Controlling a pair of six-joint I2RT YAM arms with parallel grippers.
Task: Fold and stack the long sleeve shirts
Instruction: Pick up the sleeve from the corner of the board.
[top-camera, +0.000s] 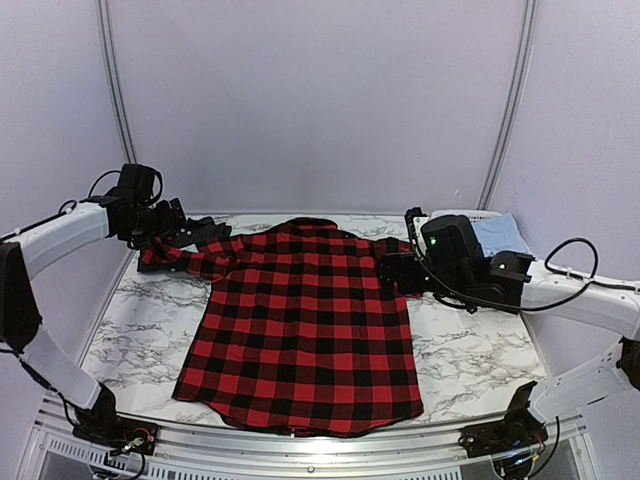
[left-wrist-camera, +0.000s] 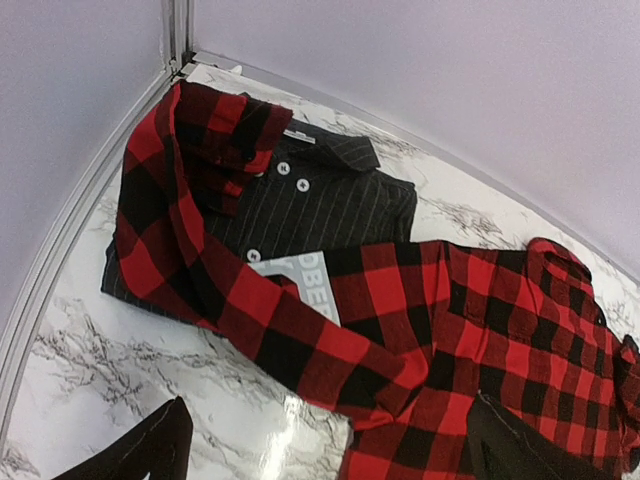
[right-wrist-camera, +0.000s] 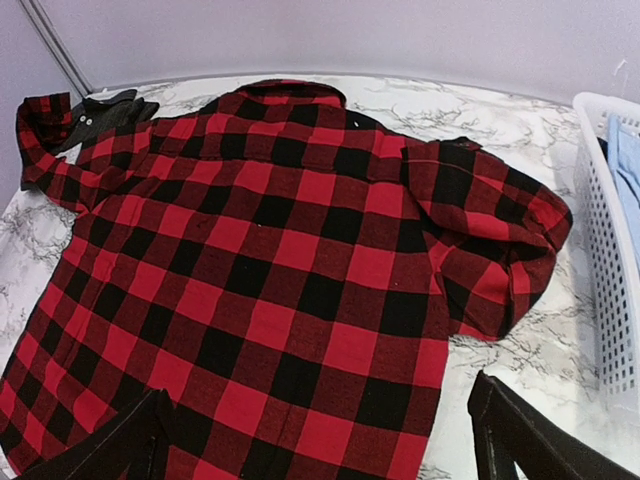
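Plaid shirt lies spread flat at the middle of the worktop, with one sleeve over the folded dark shirt in the far left corner. The left gripper and the right gripper both have jaws apart, holding nothing.

Bright, even light; sharp frames; faint glare on tabletop

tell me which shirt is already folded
The dark charcoal pinstriped button shirt, folded compactly at the far left corner; the red-and-black plaid shirt lies spread out, one sleeve draped over it.
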